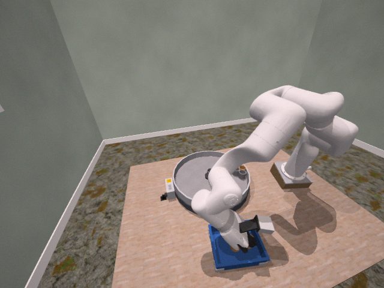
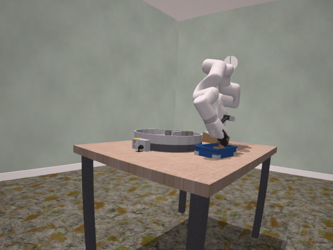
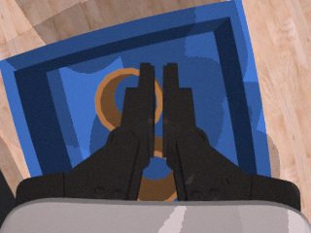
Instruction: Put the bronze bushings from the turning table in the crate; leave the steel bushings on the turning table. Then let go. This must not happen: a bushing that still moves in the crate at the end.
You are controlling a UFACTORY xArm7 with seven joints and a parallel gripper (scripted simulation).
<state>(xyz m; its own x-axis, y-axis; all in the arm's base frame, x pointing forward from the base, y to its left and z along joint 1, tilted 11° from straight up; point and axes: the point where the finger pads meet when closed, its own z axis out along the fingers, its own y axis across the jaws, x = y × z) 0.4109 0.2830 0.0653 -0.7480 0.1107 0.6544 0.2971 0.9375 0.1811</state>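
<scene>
The blue crate (image 1: 237, 252) sits on the table in front of the grey turning table (image 1: 198, 178). My gripper (image 1: 245, 246) reaches down into the crate (image 2: 215, 150) and is shut on the wall of a bronze bushing (image 3: 120, 99), held just above the crate floor. A second bronze bushing (image 3: 155, 184) lies in the crate under the fingers, partly hidden. On the turning table's far right rim sit a bronze bushing (image 1: 242, 167) and a steel bushing (image 1: 240, 172). Another dark bushing (image 1: 207, 173) shows beside my arm, which hides part of the turning table.
A small grey control box (image 1: 170, 187) with a yellow label stands at the turning table's left side. My arm's base (image 1: 291, 178) is mounted at the back right of the wooden table. The table edges fall off to the floor.
</scene>
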